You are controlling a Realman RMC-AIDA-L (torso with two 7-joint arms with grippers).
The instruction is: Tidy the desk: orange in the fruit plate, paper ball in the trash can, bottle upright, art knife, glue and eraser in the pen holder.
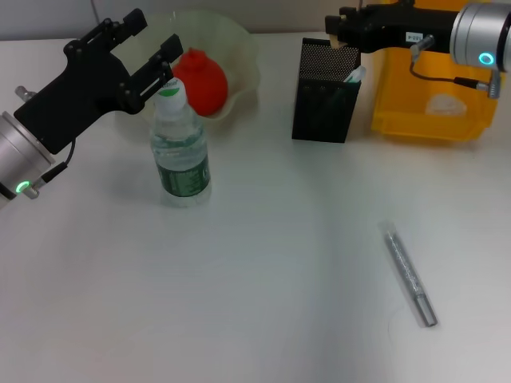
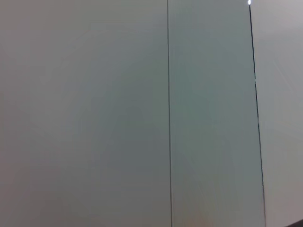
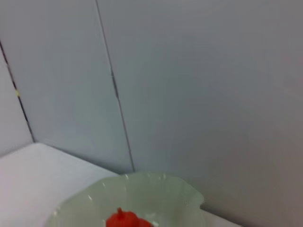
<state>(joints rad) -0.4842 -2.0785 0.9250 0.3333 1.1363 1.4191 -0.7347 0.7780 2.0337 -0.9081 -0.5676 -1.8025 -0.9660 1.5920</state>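
The yellow trash can (image 1: 431, 88) at the far right holds a pale wad I cannot identify. The fruit plate (image 1: 243, 56) holds the orange (image 1: 204, 80), puckered tip up. The pen holder (image 1: 323, 92) shows 1 white-green item poking out; my right gripper (image 1: 339, 28) hovers over it, fingers unreadable. The bottle (image 1: 181, 152) stands upright, cap up, beside my spread left gripper (image 1: 148, 48). The art knife (image 1: 409, 275) lies flat, its long axis diagonal.

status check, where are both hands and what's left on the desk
Left hand open beside the bottle cap, bottle upright. Right hand over the pen holder. Orange in the fruit plate. Art knife lying on the desk, nothing around it.
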